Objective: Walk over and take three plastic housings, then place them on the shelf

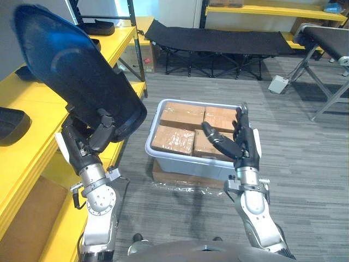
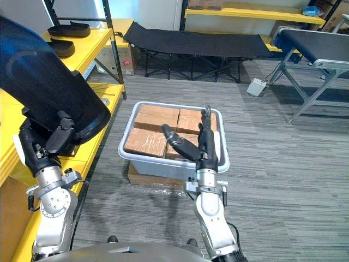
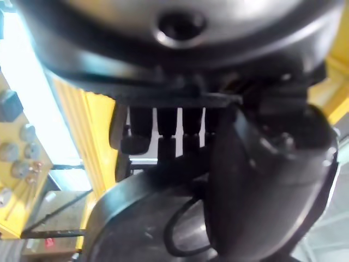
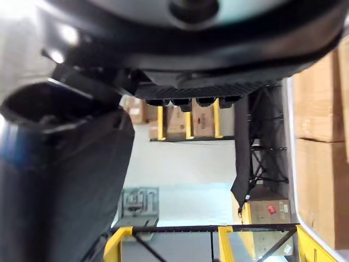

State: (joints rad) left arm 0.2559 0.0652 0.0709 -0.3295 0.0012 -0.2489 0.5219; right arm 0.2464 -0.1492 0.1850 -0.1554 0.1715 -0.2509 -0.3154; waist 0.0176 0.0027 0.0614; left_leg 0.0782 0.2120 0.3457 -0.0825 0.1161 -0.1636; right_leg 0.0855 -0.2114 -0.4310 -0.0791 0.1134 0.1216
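Observation:
A large black plastic housing is held up at the left, above the yellow shelf. My left hand is shut on its lower end, fingers curled over its edge and the thumb against it. More black housings lie on the shelf, two on the upper far board and one at the near left. To the right, my right hand is raised and open, fingers straight and holding nothing, over the near edge of a grey bin.
The grey bin holds several cardboard boxes and stands on a flat cardboard box on the floor beside the shelf. A black folding cot runs along the back. A conveyor frame is at the far right, with a small white box near it.

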